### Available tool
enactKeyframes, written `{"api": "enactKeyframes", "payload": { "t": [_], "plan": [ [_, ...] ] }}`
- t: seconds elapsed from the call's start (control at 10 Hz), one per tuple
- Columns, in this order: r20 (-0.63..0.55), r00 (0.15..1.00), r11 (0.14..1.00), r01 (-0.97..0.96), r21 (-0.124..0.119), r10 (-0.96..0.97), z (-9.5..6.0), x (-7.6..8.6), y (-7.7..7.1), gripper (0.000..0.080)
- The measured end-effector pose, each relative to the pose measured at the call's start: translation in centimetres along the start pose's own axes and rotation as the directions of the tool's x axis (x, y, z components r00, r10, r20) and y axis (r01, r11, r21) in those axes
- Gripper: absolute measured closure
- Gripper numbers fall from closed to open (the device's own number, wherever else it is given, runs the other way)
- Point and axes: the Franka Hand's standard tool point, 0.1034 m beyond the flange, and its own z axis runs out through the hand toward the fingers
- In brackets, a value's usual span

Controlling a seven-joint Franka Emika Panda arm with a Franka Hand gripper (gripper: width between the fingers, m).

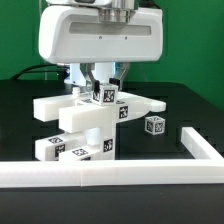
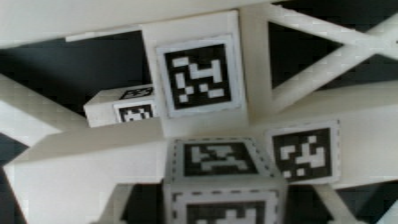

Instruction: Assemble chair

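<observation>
The chair (image 1: pixel 85 118) is a blocky white structure of tagged pieces standing mid-table, with flat arms reaching to both sides. My gripper (image 1: pixel 104 84) hangs straight over its top. The fingers stand on either side of a small tagged block (image 1: pixel 106 95) on top of the structure. In the wrist view that block (image 2: pixel 228 205) sits between the fingertips (image 2: pixel 125 198), and the jaws are closed on it. More tagged faces (image 2: pixel 199 72) and white struts of the structure lie below. A loose tagged cube (image 1: pixel 155 125) lies at the exterior view's right.
The long white border frame (image 1: pixel 110 170) runs along the front and turns back at the exterior view's right (image 1: pixel 200 145). The table is black, with a green wall behind. The arm's white body (image 1: pixel 100 35) fills the upper part of the view.
</observation>
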Motion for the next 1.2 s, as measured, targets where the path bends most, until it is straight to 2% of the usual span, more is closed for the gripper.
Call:
{"api": "enactKeyframes", "payload": {
  "t": [0.5,0.9,1.1,1.2],
  "plan": [
    [0.000,0.946,0.946,-0.323,0.004,0.323,0.03,0.02,-0.07,0.0514],
    [0.001,0.823,0.823,-0.568,0.007,0.568,0.05,-0.05,0.08,0.0514],
    [0.007,0.740,0.739,-0.673,0.029,0.673,0.08,-0.10,0.25,0.0514],
    [0.009,0.724,0.723,-0.690,0.036,0.690,0.09,-0.13,0.33,0.0514]
  ]
}}
